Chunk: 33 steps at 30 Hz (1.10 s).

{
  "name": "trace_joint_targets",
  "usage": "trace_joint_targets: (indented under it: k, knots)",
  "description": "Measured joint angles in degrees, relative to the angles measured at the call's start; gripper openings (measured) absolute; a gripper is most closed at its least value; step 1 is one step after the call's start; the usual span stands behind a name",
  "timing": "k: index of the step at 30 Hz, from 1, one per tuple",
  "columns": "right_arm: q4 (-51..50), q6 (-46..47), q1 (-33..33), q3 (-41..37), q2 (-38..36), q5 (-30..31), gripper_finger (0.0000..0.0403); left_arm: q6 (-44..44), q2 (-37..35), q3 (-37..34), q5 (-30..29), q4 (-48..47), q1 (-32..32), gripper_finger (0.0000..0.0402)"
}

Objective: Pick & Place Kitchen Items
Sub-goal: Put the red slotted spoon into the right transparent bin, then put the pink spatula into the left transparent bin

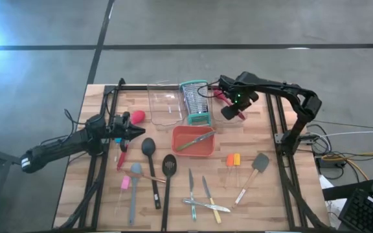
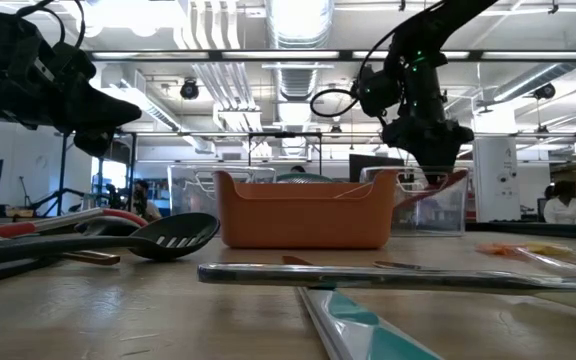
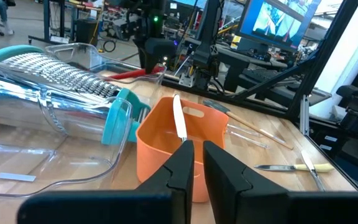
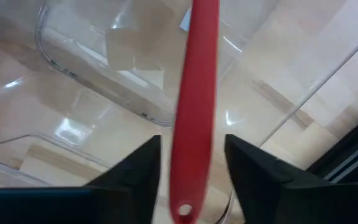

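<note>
Robotics lab, exposed ceiling ducts (image 2: 298, 75), monitors (image 3: 278, 22)

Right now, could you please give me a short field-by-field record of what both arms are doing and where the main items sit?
right tool: over the back right of the table, by a clear bin; jaws apart on either side of a red handle, not pressing it
left tool: low over the left side, jaws nearly together, empty
orange tray: mid-table, one slim utensil lying in it
grater: between clear bin and right tool
loose utensils: spread across the front of the table
</note>
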Motion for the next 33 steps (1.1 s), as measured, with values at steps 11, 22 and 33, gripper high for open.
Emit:
trace_joint_targets:
  k: [11, 22, 33]
  knots:
    - [-0.1, 0.4, 0.0, 0.0, -5.3, -1.6, 0.026, 0.0, 0.0, 0.0, 0.0, 0.0, 0.0, 0.0039]
    - [0.0, 6.1, 0.6, 0.0, -19.0, -1.3, 0.0238, 0.0, 0.0, 0.0, 0.0, 0.0, 0.0, 0.0036]
    - [0.0, 14.7, 6.9, -0.1, -30.0, -1.3, 0.022, 0.0, 0.0, 0.0, 0.0, 0.0, 0.0, 0.0035]
